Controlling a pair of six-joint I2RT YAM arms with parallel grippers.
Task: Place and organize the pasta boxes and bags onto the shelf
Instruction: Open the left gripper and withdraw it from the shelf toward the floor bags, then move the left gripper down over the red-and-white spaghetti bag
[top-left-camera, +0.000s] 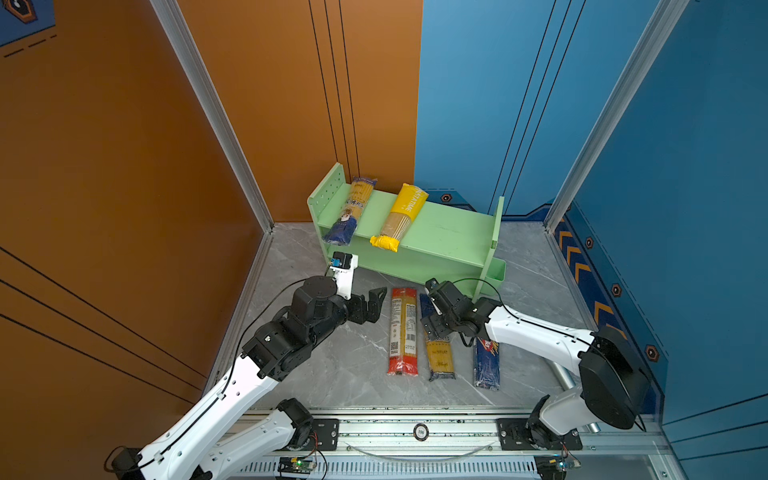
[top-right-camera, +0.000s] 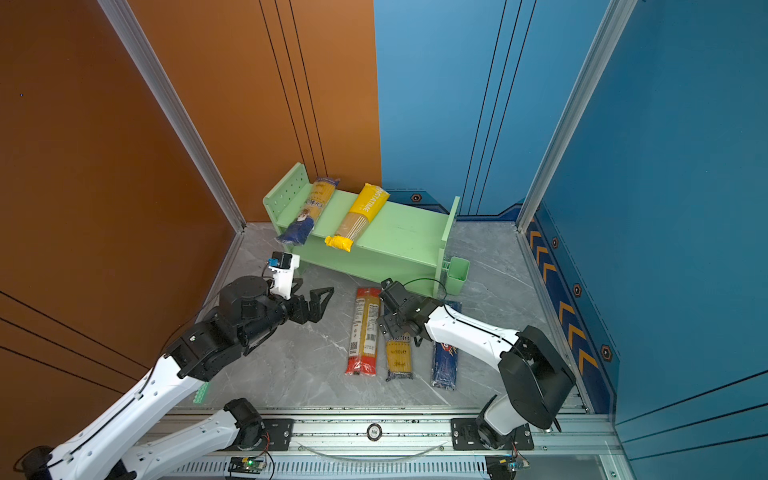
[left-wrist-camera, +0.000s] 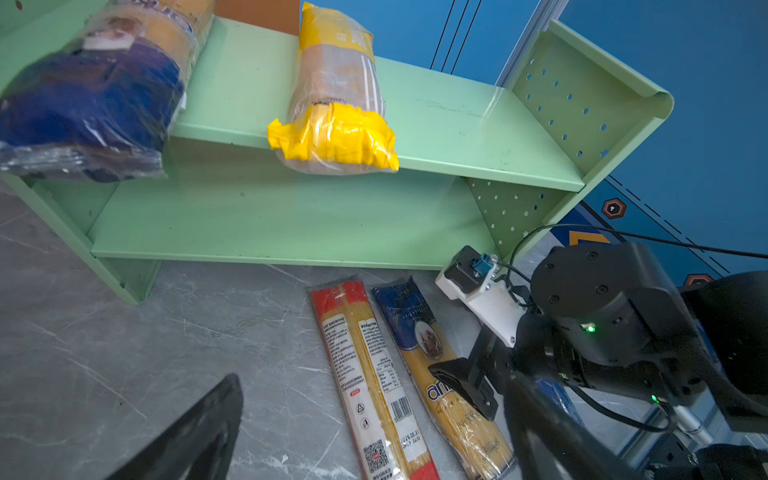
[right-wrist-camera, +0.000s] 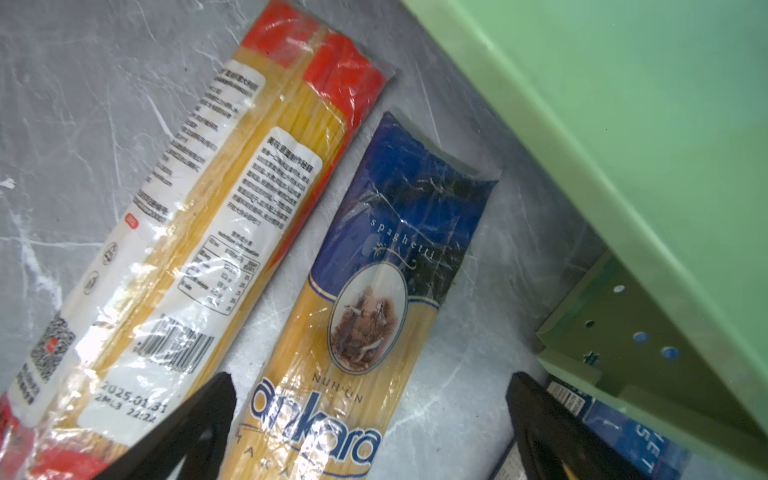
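Right claw (right-wrist-camera: 370, 376), spread, hangs over the Ankara bag (right-wrist-camera: 374, 249) as I line up a pick; next: lower, pinch, lift to the shelf (top-left-camera: 449, 232).

Green shelf (top-left-camera: 449, 237) standing centrally, yellow-and-blue bag (top-left-camera: 352, 212) and yellow bag (top-left-camera: 401, 218) lying across its top tier, red-ended bag (top-left-camera: 403, 332) lying at its six o'clock, left gripper (top-left-camera: 379, 305) hanging at that bag's nine o'clock, right gripper (top-left-camera: 430, 316) hovering at its three o'clock.
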